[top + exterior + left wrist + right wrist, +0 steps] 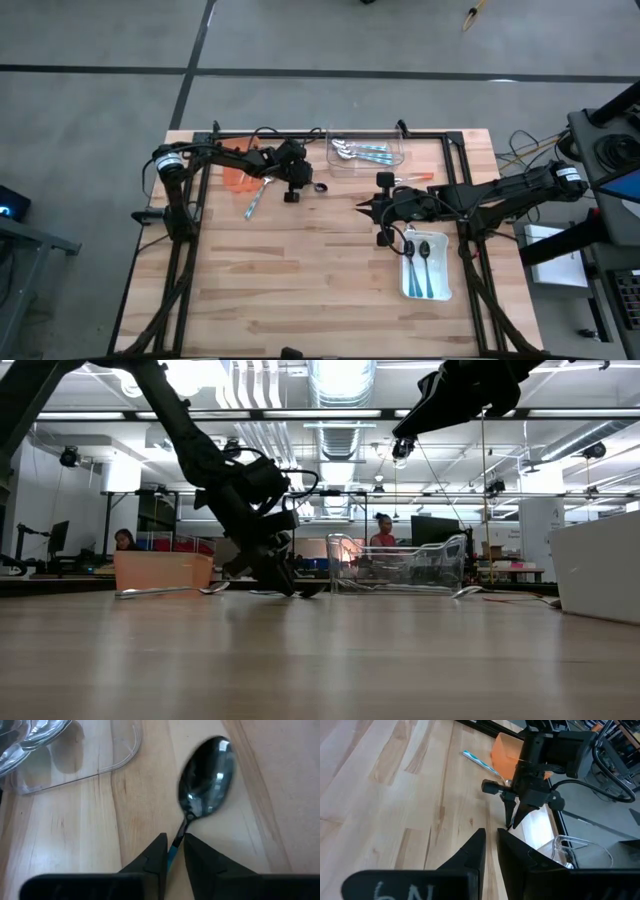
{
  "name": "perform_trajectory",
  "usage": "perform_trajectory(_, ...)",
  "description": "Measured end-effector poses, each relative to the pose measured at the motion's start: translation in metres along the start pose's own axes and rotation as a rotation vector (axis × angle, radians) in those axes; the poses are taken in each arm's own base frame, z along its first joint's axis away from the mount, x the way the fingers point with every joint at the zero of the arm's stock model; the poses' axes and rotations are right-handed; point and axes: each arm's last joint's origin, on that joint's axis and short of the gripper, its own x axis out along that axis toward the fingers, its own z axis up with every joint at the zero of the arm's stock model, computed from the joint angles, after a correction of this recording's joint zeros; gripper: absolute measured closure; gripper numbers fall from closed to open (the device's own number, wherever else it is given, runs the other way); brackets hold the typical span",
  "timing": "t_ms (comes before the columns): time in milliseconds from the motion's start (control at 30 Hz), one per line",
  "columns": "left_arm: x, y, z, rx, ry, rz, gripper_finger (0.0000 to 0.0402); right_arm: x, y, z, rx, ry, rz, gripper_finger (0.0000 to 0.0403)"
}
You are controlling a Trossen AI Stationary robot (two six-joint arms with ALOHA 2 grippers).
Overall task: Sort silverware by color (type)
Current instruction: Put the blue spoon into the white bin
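Left gripper (pixel 171 851) clamped on teal spoon (pixel 206 777) handle, low on the surface. Lift straight, keep the bowl level. Right gripper (pixel 490 845) nearly together, empty, idle.

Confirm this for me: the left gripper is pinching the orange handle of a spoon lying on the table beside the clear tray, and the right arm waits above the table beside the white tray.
Not quite: the handle is blue, not orange. The left wrist view shows the left gripper closed on the blue handle of the spoon lying on the table beside the clear tray. The right gripper does wait above the table beside the white tray.
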Motion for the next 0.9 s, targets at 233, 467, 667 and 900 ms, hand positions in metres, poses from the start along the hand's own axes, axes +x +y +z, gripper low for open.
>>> perform_trajectory(233,0.000,-0.001,0.001,-0.001,-0.003,-0.007,0.0397,0.000,0.000,0.000,0.000,0.000,0.000,0.0364)
perform_trajectory(467,-0.001,-0.004,0.005,-0.058,-0.002,-0.009,0.0400,0.000,0.000,-0.001,-0.002,0.007,0.002,0.0365)
perform_trajectory(667,-0.010,-0.013,0.018,-0.103,-0.025,-0.018,0.0401,0.000,0.000,-0.001,-0.002,0.007,0.002,0.0365)
perform_trajectory(900,-0.028,-0.029,0.039,-0.143,-0.051,-0.020,0.0401,0.000,0.000,0.000,0.006,0.002,0.000,0.0365)
